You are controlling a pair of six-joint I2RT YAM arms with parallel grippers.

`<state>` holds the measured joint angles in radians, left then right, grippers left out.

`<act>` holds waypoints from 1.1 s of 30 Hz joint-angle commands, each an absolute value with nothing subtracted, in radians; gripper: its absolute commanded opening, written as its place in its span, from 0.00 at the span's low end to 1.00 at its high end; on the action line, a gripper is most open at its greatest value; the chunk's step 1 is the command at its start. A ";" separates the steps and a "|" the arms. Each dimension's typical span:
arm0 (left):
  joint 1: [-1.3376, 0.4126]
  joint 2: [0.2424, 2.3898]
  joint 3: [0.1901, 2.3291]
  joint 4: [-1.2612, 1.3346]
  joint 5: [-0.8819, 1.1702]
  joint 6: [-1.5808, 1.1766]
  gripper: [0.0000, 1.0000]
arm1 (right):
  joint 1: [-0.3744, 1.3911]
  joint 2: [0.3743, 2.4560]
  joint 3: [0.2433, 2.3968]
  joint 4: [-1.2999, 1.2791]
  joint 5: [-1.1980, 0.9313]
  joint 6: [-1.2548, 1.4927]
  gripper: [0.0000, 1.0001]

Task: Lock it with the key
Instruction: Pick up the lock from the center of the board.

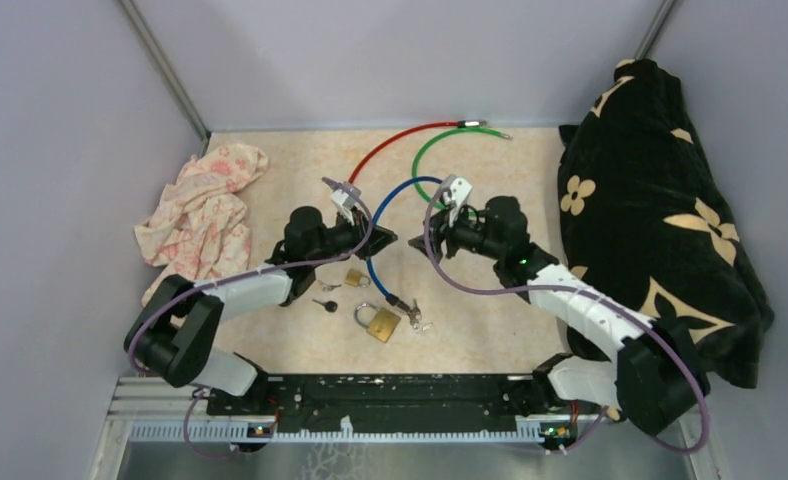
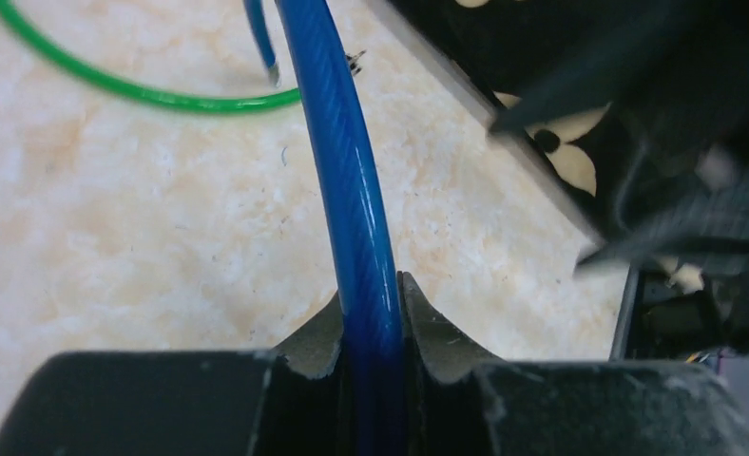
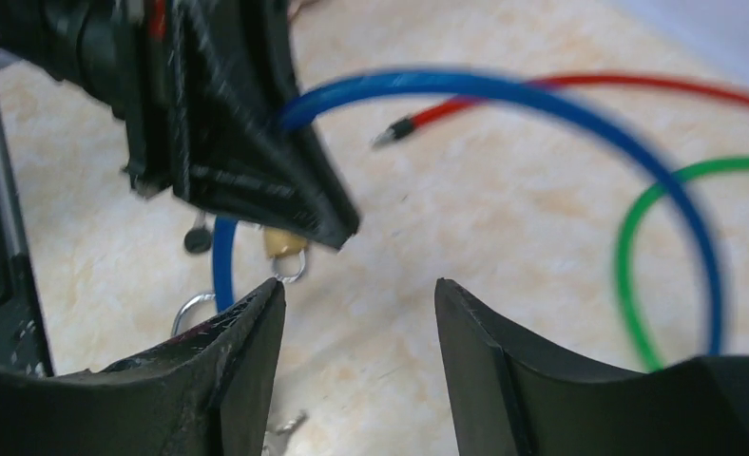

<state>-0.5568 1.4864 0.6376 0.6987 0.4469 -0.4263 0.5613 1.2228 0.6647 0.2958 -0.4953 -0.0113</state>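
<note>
Tightly, left fingers point(image 2: 318, 340) pinch the blue cable point(image 2: 359, 218).

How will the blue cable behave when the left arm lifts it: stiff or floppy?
The blue cable probably acts springy, not limp: it keeps a smooth curve with no kinks. Its glossy coating looks slick, so it may slip through the left gripper, whose jaws sit tight on both sides of it.

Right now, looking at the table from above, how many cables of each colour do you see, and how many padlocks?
Red cable: 1
Green cable: 1
Blue cable: 1
Padlocks: 2, one large brass padlock and one small brass padlock
Total: 5
</note>
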 commanded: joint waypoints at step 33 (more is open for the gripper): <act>-0.570 1.244 0.470 0.927 0.608 -0.159 0.03 | 0.302 1.411 0.720 0.586 -0.374 -0.151 0.00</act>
